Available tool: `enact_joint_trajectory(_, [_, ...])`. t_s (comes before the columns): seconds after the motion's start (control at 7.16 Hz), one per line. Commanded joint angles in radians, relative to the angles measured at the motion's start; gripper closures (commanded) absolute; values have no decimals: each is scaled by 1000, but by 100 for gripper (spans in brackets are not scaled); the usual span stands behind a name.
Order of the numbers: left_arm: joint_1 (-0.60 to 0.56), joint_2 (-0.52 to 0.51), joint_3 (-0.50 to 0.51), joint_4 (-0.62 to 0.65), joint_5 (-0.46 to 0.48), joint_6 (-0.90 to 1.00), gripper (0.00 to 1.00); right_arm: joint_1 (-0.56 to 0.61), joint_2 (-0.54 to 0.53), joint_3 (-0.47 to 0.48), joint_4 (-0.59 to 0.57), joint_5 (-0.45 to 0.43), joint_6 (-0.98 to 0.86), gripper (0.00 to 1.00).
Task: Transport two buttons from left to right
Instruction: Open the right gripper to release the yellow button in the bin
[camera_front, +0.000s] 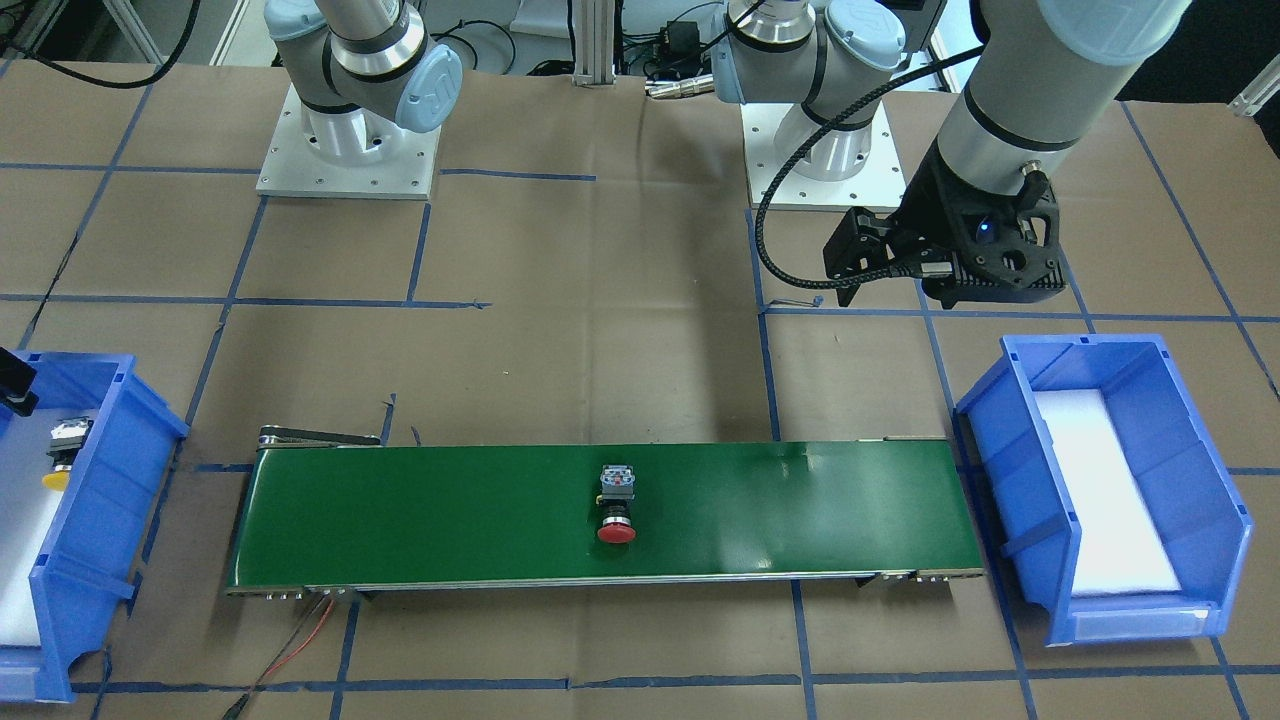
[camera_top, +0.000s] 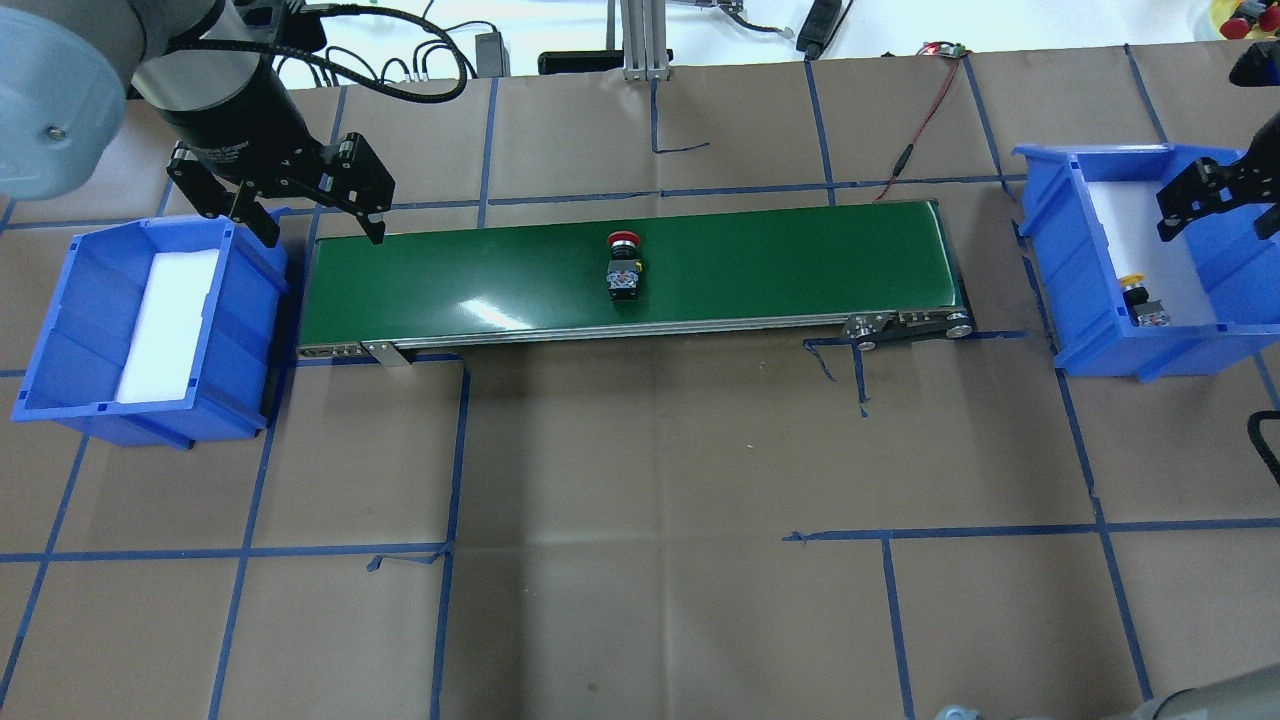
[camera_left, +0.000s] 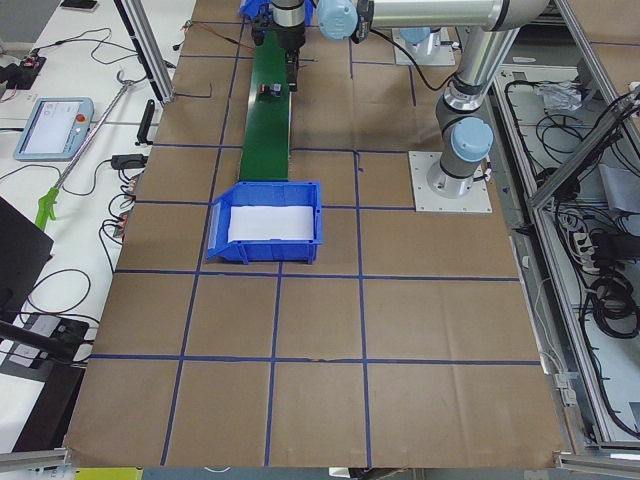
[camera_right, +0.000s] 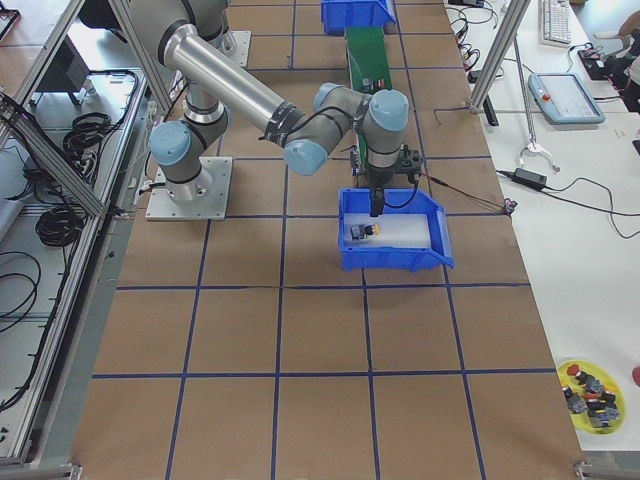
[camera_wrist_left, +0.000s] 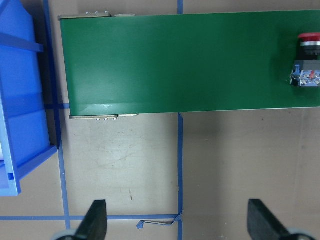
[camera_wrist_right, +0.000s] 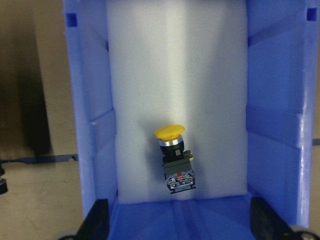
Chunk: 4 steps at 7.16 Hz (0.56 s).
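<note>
Red-capped button (camera_top: 622, 268) lay on its side midway along the green belt (camera_top: 780, 270), the yellow-capped button (camera_wrist_right: 175, 157) already in the right bin (camera_top: 1100, 340) beneath the open, empty right gripper (camera_wrist_right: 181, 225), the left gripper (camera_top: 324, 230) open too, so pickup probably wanted jaws squared across its block body.

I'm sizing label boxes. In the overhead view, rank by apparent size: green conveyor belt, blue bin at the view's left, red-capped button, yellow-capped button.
1. green conveyor belt
2. blue bin
3. red-capped button and yellow-capped button: they look about alike, so not ranked.
</note>
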Motion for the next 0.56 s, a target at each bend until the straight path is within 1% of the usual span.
enact_joint_trajectory(0.0, [0,0,0,0,0,0,0,122,-46,-34,6,9,5,0])
enact_joint_trajectory(0.14, [0,0,0,0,0,0,0,212,-61,-55,17,9,96,0])
enact_joint_trajectory(0.28, [0,0,0,0,0,0,0,289,-63,-54,20,7,264,0])
enact_joint_trajectory(0.42, [0,0,0,2,0,2,0,383,-63,-49,17,9,380,0])
